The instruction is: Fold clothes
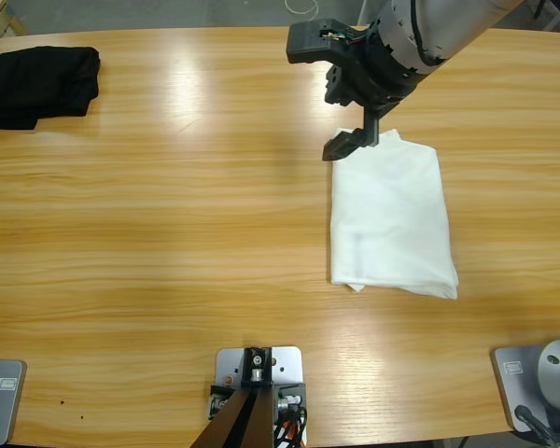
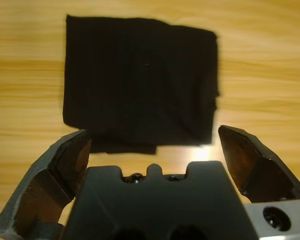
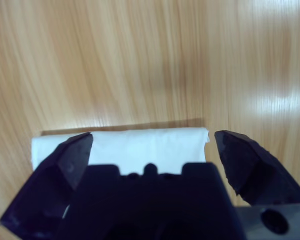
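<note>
White folded T-shirt point(image 1: 390, 217) lies just beneath the right gripper point(image 3: 151, 150), jaws spread and empty. Left gripper point(image 2: 155, 150), likewise spread, hovers over the black garment point(image 2: 140, 82). A careless closing could snag and undo the fold.

- The right arm point(image 1: 429, 28) comes in from the upper right corner of the high view, its silver forearm angling down and to the left.
- Its black wrist block sits near the top middle, with the right gripper point(image 1: 355, 140) hanging low beneath it.
- In its own wrist view the right gripper point(image 3: 152, 142) has its two black jaws spread wide apart, with nothing between them.
- The left gripper point(image 2: 152, 137) shows only in its own wrist view, pointing down, jaws likewise spread wide and empty.
- The left arm itself is not visible from above.
</note>
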Controlling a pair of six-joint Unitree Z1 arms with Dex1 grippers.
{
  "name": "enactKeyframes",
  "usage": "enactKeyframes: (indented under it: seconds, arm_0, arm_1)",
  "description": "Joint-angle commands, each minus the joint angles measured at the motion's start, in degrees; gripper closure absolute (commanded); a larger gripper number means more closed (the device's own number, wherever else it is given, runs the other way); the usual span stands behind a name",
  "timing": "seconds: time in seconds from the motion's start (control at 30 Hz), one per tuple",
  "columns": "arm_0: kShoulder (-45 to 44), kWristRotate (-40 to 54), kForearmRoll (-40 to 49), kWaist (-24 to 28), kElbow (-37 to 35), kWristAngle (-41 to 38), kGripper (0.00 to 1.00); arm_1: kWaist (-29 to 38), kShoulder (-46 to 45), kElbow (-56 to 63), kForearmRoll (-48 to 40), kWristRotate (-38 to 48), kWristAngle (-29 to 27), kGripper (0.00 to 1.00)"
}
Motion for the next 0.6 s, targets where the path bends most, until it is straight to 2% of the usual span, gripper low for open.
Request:
enactKeyframes:
  seconds: [0.03, 0.33, 0.6]
  arm_0:
    - [15.2, 3.1, 2.4, 1.3, -7.6, -1.2, 0.0]
    - [25.7, 2.6, 7.7, -0.9, -19.6, 0.0, 0.009]
    - [29.1, 2.7, 9.9, -1.9, -21.4, 0.1, 0.013]
  arm_1:
    - [0.0, 4.6, 3.4, -3.6, 0.8, 1.6, 0.0]
    - [-0.8, 7.3, 3.7, -4.7, 1.0, 2.3, 0.0]
    - [-2.3, 4.9, 3.2, -4.8, 4.0, 3.5, 0.0]
